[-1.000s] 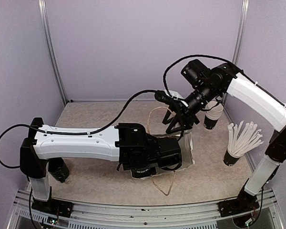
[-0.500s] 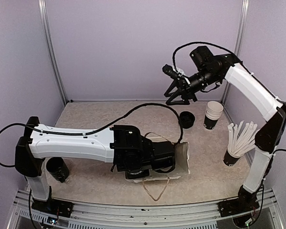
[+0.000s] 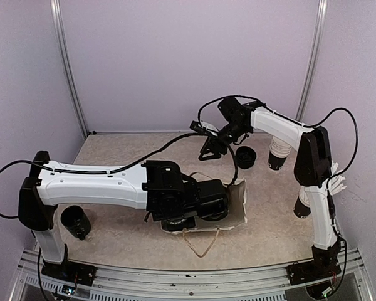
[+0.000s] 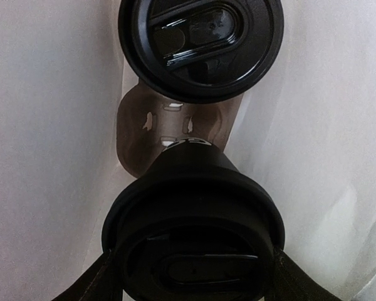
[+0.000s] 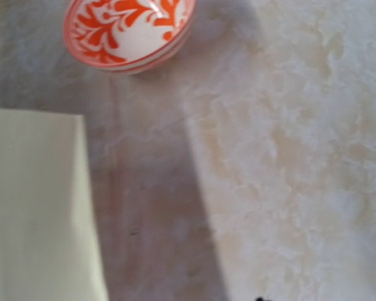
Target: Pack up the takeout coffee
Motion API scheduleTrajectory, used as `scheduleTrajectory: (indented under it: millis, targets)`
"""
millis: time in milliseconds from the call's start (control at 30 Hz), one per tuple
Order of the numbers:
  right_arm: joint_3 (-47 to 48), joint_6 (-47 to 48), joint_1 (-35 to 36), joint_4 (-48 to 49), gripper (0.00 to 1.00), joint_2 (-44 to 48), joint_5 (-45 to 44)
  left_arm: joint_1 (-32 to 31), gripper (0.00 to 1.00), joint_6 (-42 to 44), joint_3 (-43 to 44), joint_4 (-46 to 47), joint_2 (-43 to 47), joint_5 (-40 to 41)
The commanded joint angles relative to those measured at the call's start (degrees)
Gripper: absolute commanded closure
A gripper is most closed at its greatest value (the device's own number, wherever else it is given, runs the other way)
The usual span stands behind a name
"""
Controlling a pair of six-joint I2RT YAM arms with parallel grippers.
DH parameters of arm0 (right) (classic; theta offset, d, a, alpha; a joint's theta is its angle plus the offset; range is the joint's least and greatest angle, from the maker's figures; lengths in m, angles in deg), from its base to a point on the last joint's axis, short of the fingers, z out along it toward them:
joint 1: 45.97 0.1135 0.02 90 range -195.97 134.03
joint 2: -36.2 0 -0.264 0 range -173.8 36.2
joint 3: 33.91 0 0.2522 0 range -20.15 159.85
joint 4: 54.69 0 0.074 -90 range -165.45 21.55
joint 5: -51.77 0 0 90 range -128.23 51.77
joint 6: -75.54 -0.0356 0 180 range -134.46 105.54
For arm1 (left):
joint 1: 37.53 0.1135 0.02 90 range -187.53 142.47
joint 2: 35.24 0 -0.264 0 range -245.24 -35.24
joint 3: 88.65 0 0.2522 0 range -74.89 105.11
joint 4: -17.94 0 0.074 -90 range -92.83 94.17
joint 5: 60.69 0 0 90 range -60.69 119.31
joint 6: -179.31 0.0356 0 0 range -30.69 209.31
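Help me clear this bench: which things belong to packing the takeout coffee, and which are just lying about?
In the job: lidded black cup, second lidded cup, white bag.
Lying about: cup stack, cup of white sticks, orange-patterned bowl.

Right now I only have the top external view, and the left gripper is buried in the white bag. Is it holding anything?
Observer: Yes. The left wrist view shows the left gripper closed on a lidded black cup, with a finger against each side of the lid.
Operator: Anything ahead of it in there?
Observer: A second lidded cup sits deeper in, and a brown cardboard carrier shows between the two cups.
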Motion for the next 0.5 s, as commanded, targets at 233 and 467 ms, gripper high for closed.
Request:
scheduleTrajectory:
  millis: [233, 467]
  targets:
    - [-1.1, 0.0, 0.9, 3.2, 0.56, -5.4, 1.8, 1.9, 0.31, 4.0, -2.4, 5.2, 2.5, -2.9]
    - [-3.5, 1.0, 2.9, 3.1, 0.56, -5.8, 2.6, 2.8, 0.31, 4.1, -3.6, 5.4, 2.3, -3.7]
